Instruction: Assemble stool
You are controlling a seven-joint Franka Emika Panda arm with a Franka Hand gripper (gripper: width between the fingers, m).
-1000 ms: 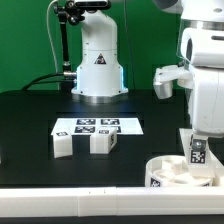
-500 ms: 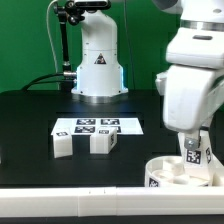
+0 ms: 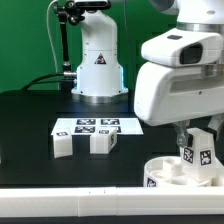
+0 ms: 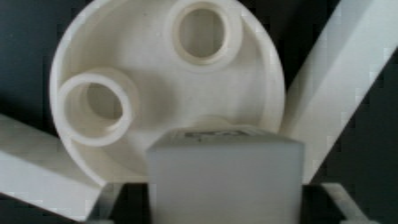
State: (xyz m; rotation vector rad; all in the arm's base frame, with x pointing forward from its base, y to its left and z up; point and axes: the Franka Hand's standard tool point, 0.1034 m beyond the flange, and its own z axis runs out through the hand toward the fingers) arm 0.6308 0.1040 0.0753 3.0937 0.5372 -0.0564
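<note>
My gripper is shut on a white leg block with a tag and holds it upright in the round seat disc at the exterior view's front right. In the wrist view the leg block sits between my gripper's two fingers, with the seat disc and two of its round holes behind it. Two more leg blocks lie on the black table in front of the marker board.
A long white rail runs beside the seat disc in the wrist view. The robot base stands at the back. A white edge runs along the table's front.
The arm's wrist has swung toward the exterior view's left and fills more of the picture. The leg block stays held in the seat disc.
</note>
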